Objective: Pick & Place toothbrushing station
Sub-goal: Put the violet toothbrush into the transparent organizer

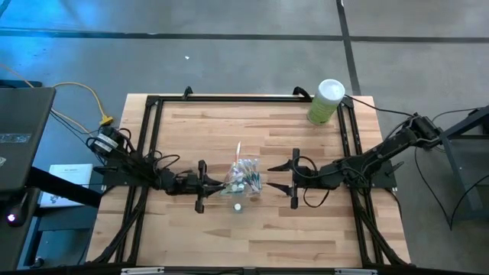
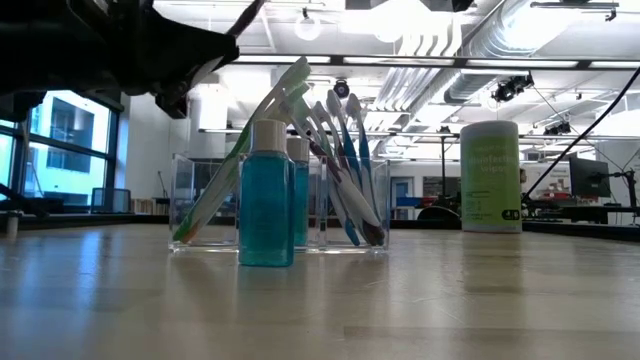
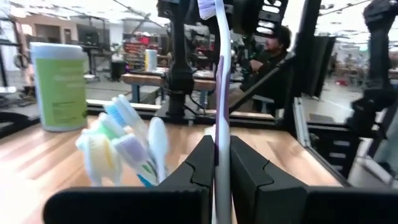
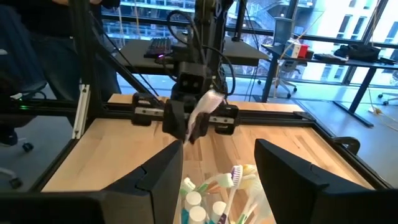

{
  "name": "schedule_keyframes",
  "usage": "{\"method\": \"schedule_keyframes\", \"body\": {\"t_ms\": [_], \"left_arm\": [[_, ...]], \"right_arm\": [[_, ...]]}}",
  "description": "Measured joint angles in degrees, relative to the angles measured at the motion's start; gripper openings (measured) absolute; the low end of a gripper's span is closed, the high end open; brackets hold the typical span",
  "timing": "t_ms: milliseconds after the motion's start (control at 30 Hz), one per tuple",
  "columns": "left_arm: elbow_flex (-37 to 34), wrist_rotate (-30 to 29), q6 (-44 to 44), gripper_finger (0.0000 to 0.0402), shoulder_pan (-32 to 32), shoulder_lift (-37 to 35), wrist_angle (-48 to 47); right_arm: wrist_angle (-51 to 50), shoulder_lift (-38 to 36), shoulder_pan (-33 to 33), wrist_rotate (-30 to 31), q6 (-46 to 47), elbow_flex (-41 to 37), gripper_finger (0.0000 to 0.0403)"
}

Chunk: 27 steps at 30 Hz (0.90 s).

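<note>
The toothbrushing station is a small clear holder (image 1: 246,180) (image 2: 280,205) at mid-table, resting on its flat base. Several pastel toothbrushes (image 3: 124,146) (image 4: 217,186) lean in it. A blue white-capped bottle (image 2: 266,195) stands in front of it. Just left of the holder, my left gripper (image 1: 220,186) (image 3: 222,168) is shut on one white and purple toothbrush (image 3: 219,74) (image 4: 206,107). At the holder's right end my right gripper (image 1: 276,177) (image 4: 217,177) is open. Its fingers stop short of the brushes, and I see no touch. My left gripper pinches the toothbrush's handle (image 3: 221,140) between its two fingers. The fingers come about level from the table's left and lie across the brush. The brush stands roughly upright in the hold, its long end (image 3: 214,25) rising above the fingers, clear of the table.
A tall green canister with a white lid (image 1: 326,101) (image 2: 490,176) stands at the far right. A small white-capped bottle (image 1: 238,206) sits just near of the holder. A black frame rail (image 1: 150,153) borders the wooden tabletop (image 1: 252,244). A person (image 3: 273,46) shows beyond the table.
</note>
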Motion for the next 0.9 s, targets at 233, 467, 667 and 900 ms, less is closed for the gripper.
{"method": "schedule_keyframes", "body": {"t_ms": [233,467,667,900], "left_arm": [[0.27,-0.28,-2.36,0.0016,2.75,4.45,0.07],[0.74,-0.27,-5.04,0.0016,4.14,8.58,0.09],[1.91,-0.10,-4.64,0.0016,4.19,9.60,0.09],[1.92,-0.22,-6.24,0.0036,3.23,9.61,-0.20]], "right_arm": [[-0.13,0.00,0.00,0.11,-0.02,0.00,0.0191],[-0.21,0.00,0.00,0.15,-0.06,0.00,0.0191],[-0.40,0.00,-0.02,0.15,-0.32,0.00,0.0191],[-0.44,0.00,-0.02,0.15,-0.69,0.00,0.0191]]}}
